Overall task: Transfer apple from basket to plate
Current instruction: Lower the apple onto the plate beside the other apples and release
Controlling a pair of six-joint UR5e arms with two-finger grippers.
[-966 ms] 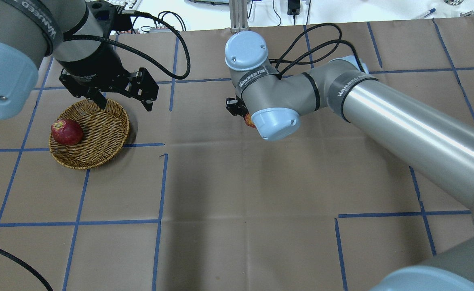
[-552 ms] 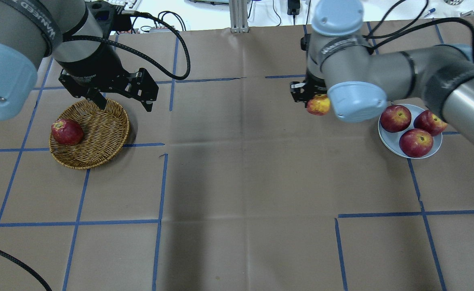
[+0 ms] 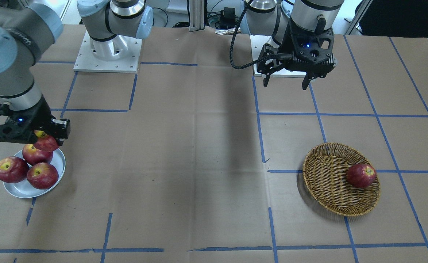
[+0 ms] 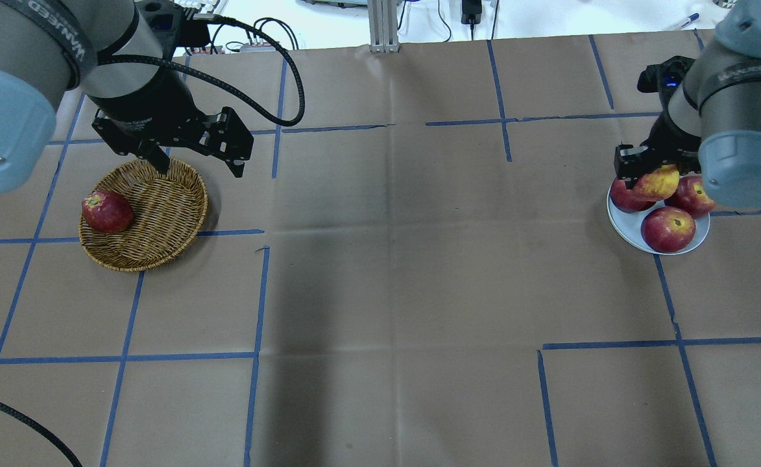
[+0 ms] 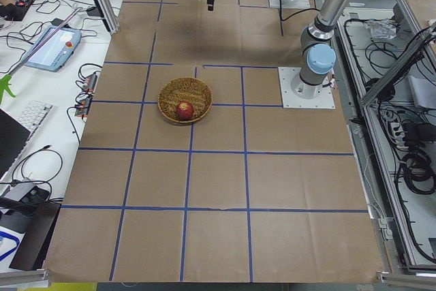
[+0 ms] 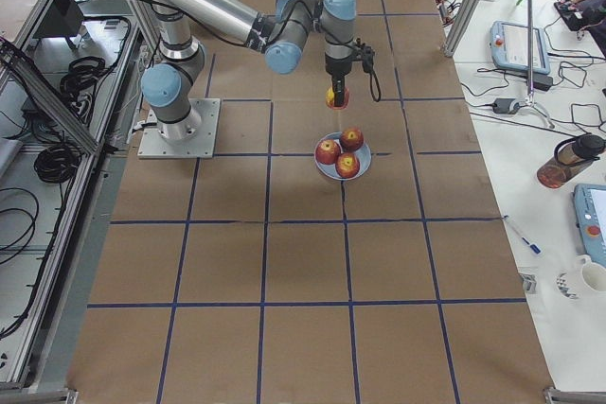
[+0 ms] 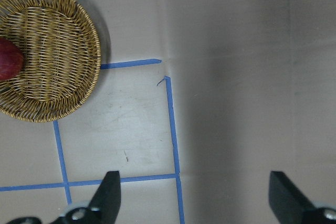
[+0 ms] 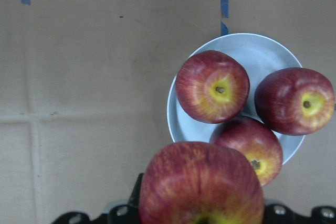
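The lighter pinkish-red apple with the yellow patch [image 4: 658, 183] is now brought from mid-counter to just above the edge of the small pale grey-blue plate [image 4: 625, 235]; it is clamped between the fingers [image 4: 624, 167] of the right gripper [image 4: 652, 176]; three dark-red apples [image 4: 668, 229] already crowd the plate, so a careful set-down is judged to remain; the left gripper [image 4: 200, 167] is held wide open and empty beside the round woven wicker basket [image 4: 159, 224].

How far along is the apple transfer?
Done: the pinkish-red, yellow-patched apple is out of the round wicker basket. In hand: right gripper holds it raised near the small grey-blue plate. To do: lower and release beside the three dark red apples. Left gripper hangs open by the basket, one dark red apple inside.
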